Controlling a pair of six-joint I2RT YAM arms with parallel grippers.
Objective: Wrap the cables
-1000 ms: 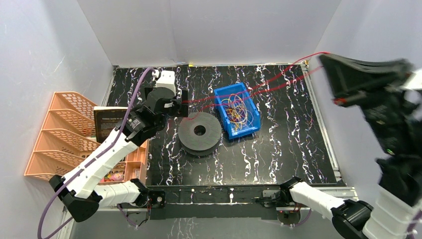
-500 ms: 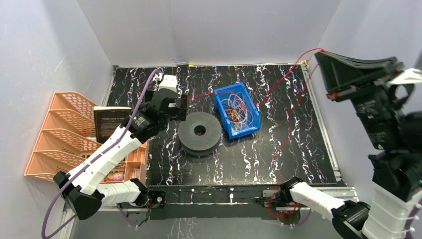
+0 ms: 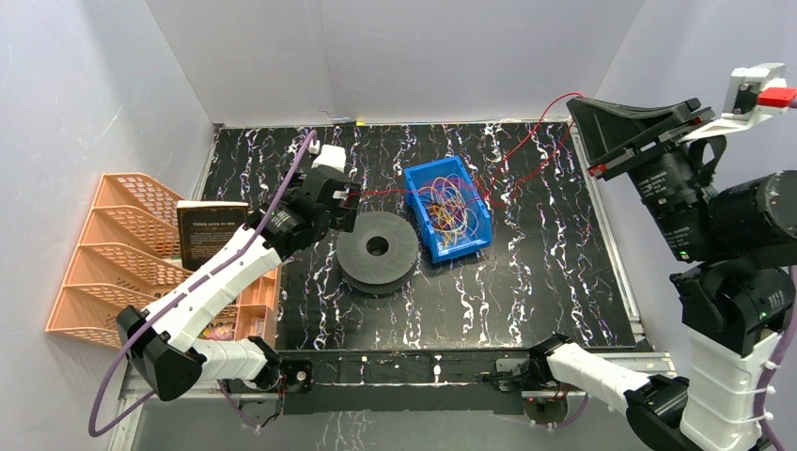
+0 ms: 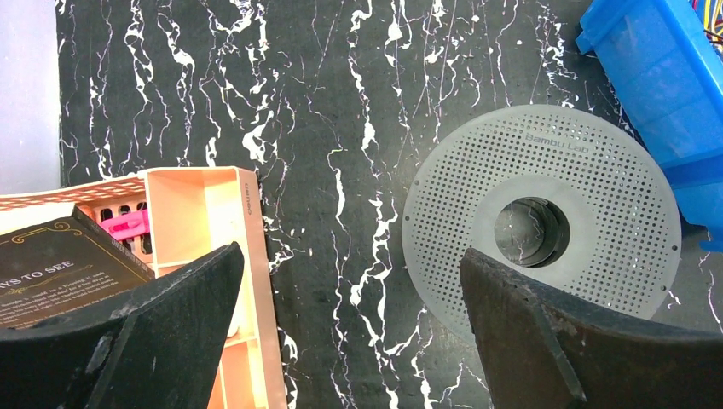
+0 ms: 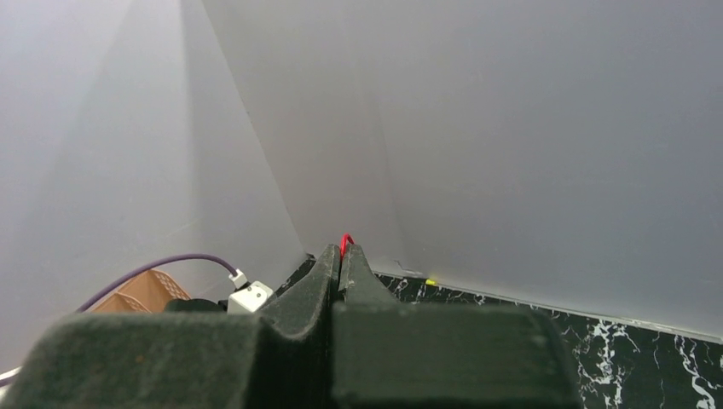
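Observation:
The cables (image 3: 444, 205) are a loose red, yellow, orange and purple tangle in the blue bin (image 3: 461, 246). One red strand (image 3: 526, 141) rises from the bin to my right gripper (image 3: 575, 100), held high at the far right. In the right wrist view that gripper (image 5: 341, 252) is shut, with a red loop (image 5: 345, 243) poking out at its tips. The strand's other stretch runs left towards my left gripper (image 3: 346, 197). The left gripper (image 4: 354, 264) is open and empty above the table, beside the dark grey spool (image 4: 543, 221) (image 3: 378, 247), which lies flat left of the bin.
An orange rack (image 3: 122, 254) stands at the left with a black book (image 3: 209, 233) against it. An orange tray (image 4: 247, 256) lies under my left finger. The bin's corner (image 4: 656, 77) shows beyond the spool. Grey walls close in on three sides.
The red strand, taut between both grippers a second ago, now hangs slack over the bin. My right gripper has swung left and turned with it. My left gripper has shifted slightly lower.

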